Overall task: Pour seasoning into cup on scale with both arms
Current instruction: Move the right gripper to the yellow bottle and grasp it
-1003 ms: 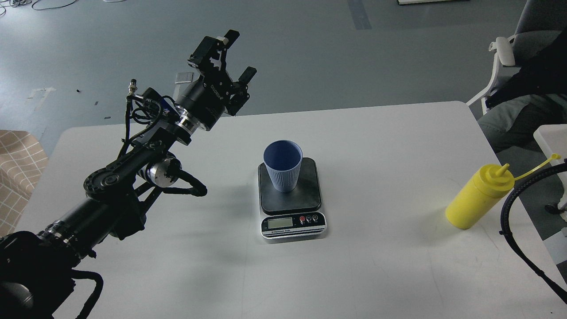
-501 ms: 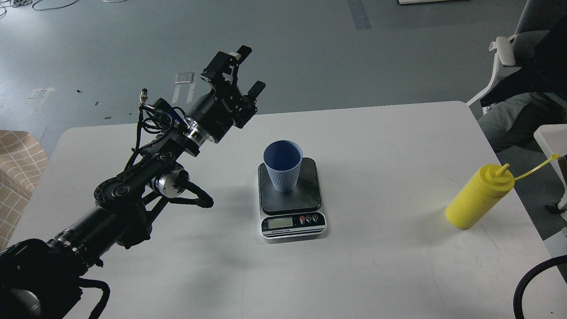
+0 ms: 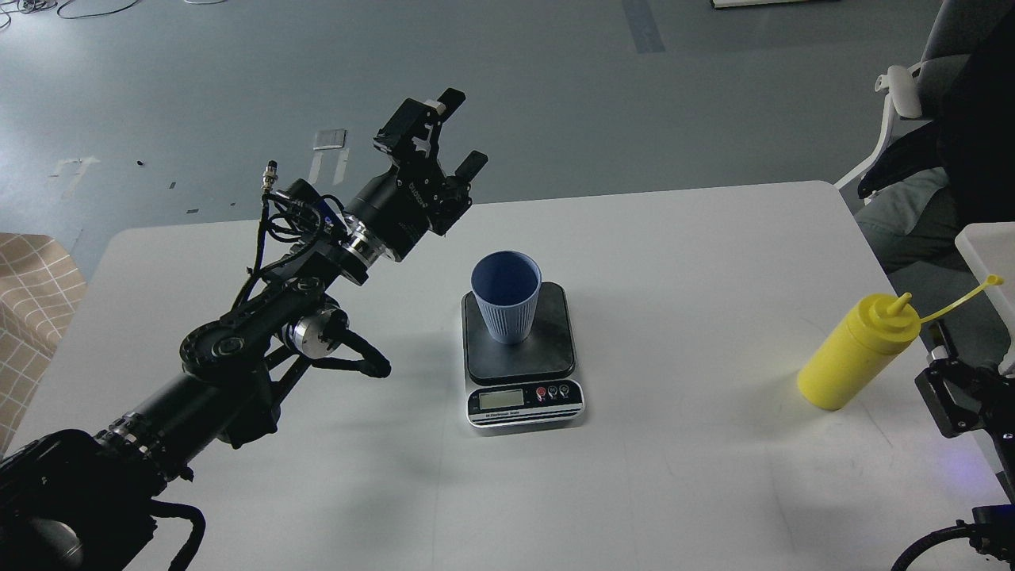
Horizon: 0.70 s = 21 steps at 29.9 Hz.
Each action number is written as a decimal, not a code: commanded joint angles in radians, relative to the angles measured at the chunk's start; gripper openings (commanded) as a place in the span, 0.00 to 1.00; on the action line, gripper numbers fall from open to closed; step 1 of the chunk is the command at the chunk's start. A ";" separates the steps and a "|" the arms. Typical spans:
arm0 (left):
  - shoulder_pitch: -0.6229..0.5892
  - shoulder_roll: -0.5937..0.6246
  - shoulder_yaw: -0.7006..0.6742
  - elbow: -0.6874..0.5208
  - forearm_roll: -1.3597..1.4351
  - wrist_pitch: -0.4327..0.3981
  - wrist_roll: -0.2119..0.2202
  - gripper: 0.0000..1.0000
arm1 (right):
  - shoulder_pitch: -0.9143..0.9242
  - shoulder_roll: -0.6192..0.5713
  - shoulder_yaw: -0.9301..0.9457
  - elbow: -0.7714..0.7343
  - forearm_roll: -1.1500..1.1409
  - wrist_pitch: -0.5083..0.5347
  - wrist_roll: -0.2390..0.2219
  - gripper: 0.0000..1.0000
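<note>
While the white table (image 3: 682,476) fills most of the view, bare grey floor (image 3: 555,79) stretches beyond its far edge, with a white chair (image 3: 892,103) at the far right and a checked cloth (image 3: 32,293) at the left edge. Near the middle of the table sits the scale (image 3: 521,357), display facing the near side, and the blue cup (image 3: 506,296) stands upright on its black platform. Well to the right, near the table's right edge, stands the yellow bottle (image 3: 852,357), its nozzle pointing far-right. Coming in from the left, the left gripper (image 3: 453,131) hangs above the far-left part of the table with its fingers spread wide, empty. At the near right edge, the right gripper (image 3: 963,396) shows only partly; I cannot tell its opening.
</note>
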 commanded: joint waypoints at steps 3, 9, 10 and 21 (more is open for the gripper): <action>-0.005 0.000 -0.002 0.000 0.004 0.001 0.000 0.98 | -0.005 0.000 -0.046 0.026 -0.003 0.000 0.000 1.00; 0.000 0.006 -0.001 0.001 0.004 -0.002 0.000 0.98 | -0.008 0.000 -0.081 0.011 -0.006 0.000 0.000 1.00; 0.001 0.007 -0.001 0.000 0.004 -0.002 0.000 0.98 | -0.008 0.000 -0.083 0.006 -0.006 0.000 0.000 1.00; 0.000 0.006 -0.001 0.000 0.004 -0.004 0.000 0.98 | -0.008 0.000 -0.101 -0.049 -0.011 0.000 0.000 1.00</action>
